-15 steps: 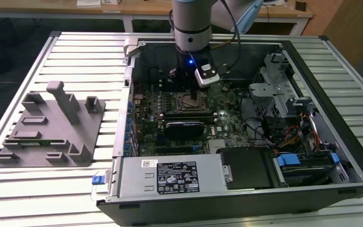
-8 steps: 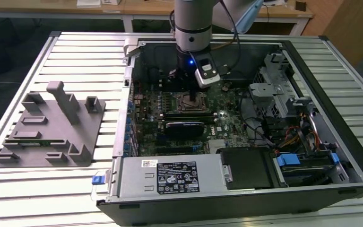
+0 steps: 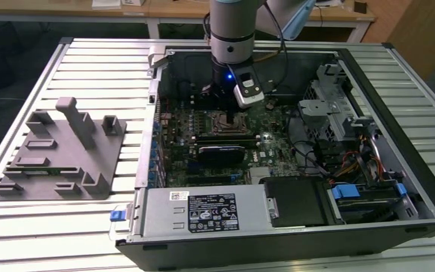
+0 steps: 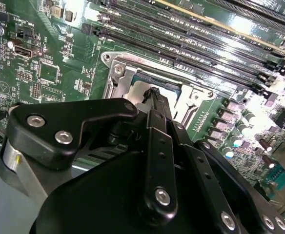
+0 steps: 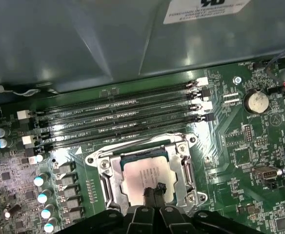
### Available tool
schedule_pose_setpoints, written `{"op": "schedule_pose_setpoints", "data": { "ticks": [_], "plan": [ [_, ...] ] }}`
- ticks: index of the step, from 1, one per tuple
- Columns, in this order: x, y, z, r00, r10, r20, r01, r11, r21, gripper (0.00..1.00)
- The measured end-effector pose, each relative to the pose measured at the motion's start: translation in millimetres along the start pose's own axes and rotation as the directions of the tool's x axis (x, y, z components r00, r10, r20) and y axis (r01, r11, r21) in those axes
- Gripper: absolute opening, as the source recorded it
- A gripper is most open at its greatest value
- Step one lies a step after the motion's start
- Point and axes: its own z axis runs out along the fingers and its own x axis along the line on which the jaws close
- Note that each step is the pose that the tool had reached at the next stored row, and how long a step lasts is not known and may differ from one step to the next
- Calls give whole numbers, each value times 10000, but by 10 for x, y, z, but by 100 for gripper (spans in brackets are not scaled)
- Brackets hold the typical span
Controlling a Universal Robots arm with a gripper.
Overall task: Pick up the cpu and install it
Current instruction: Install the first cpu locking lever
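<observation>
My gripper (image 5: 154,191) hangs low over the socket (image 5: 147,170) on the green motherboard (image 5: 240,141), its fingertips drawn close together with their tips at the near edge of the cpu (image 5: 147,175). The cpu lies flat inside the socket's metal frame; I cannot tell whether the tips touch it. The memory slots (image 5: 123,122) run just beyond the socket.

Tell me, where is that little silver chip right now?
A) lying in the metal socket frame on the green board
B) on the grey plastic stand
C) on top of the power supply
A: in the first wrist view the cpu sits inside the socket frame, with the gripper just above it.
</observation>
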Motion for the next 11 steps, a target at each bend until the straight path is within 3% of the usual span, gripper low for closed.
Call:
{"op": "schedule_pose_setpoints", "data": {
  "ticks": [5, 11],
  "plan": [
    [-2, -1, -25, 10000, -11, -8, 11, 10000, -42, 11],
    [-5, -2, -77, 10000, -40, -56, 38, 9996, -274, 11]
  ]
}}
